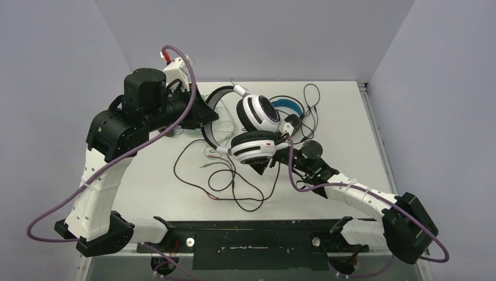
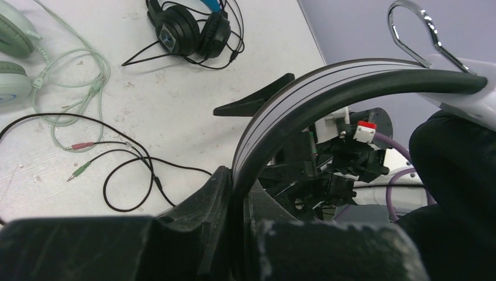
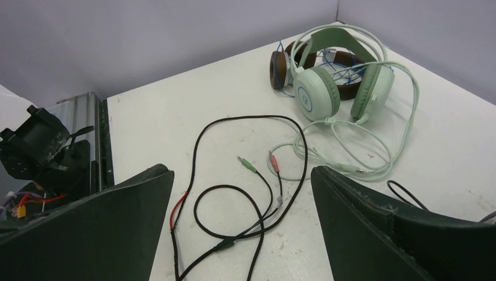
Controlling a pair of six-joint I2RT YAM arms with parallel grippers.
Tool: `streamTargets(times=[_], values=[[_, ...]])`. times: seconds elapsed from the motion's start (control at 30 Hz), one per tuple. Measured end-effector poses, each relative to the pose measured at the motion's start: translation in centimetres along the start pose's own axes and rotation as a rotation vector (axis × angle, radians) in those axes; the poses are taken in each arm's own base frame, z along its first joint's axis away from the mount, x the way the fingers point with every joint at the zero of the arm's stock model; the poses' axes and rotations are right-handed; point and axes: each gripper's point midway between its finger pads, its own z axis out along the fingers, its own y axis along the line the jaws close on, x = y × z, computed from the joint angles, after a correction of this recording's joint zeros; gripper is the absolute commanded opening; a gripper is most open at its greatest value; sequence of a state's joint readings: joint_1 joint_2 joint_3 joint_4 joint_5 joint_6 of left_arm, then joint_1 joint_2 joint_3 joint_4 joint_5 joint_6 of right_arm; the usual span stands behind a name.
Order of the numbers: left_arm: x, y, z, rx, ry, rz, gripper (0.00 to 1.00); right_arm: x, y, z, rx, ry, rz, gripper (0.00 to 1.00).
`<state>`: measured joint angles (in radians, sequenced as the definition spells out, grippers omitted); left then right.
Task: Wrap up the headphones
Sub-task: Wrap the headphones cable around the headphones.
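Grips the white, black-striped headphones (image 1: 257, 114) by the headband (image 2: 327, 82) with the left pincer (image 2: 237, 190), fingers (image 2: 210, 199) pressed against both sides of the band. Holds that headset near the middle of the worktop (image 1: 146, 181), with the band arching well above the surface in the left wrist view. From above, shows its 2 ear cups (image 1: 252, 146) one behind the other, just right of the pincer.

Shows a black cord (image 1: 234, 187) lying in loose loops across the worktop, on the near side of the held headset. Ends in 1 green plug (image 3: 248, 165) and 1 pink plug (image 3: 273, 163), side by side and flat on the surface.

Holds the right pincer (image 3: 241, 172) level by the held headset's ear cups, spread wide and pinching nothing.

Further off, finds the mint green headphones (image 3: 327, 88) resting on the worktop, with their pale green cord (image 3: 351, 152) coiled just beside them. Behind them, partly hidden, has the brown headphones (image 3: 281, 67). Places the black headphones (image 2: 187, 26), blue in the headband, toward the far edge, just right of the white headset from above.
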<state>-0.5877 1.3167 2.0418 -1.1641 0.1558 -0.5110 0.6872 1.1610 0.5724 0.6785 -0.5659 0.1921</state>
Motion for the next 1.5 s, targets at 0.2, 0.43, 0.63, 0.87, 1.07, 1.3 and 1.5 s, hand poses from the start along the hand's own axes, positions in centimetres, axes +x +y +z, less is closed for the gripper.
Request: streamTargets(times=[0.2, 0.43, 0.63, 0.87, 1.07, 1.3, 1.5], values=[[0.2, 0.0, 0.1, 0.004, 0.007, -0.012, 0.00, 1.8, -0.1, 1.0, -0.009, 0.035, 0.017, 0.79], [0.9, 0.5, 1.1, -0.009, 0.029, -0.017, 0.00, 1.3, -2.7, 0.5, 0.112, 0.020, 0.038, 0.80], [1.2, 1.4, 2.7, -0.041, 0.052, -0.013, 0.00, -0.3, -11.7, -5.3, 0.535, -0.008, 0.110, 0.91], [1.2, 2.4, 5.0, -0.070, 0.080, -0.021, 0.00, 2.3, -16.6, -12.6, 0.962, 0.088, 0.185, 0.93], [-0.3, 4.7, 5.5, -0.148, 0.048, -0.030, 0.00, 3.0, -12.9, -14.9, 0.867, 0.052, 0.171, 0.93], [-2.2, 9.0, 6.8, -0.224, 0.029, -0.106, 0.00, 0.5, -9.1, -13.8, 0.663, 0.003, 0.112, 0.91], [-3.1, 9.6, 7.0, -0.199, 0.017, -0.127, 0.00, 2.5, -6.3, -11.4, 0.445, 0.051, 0.119, 0.90]])
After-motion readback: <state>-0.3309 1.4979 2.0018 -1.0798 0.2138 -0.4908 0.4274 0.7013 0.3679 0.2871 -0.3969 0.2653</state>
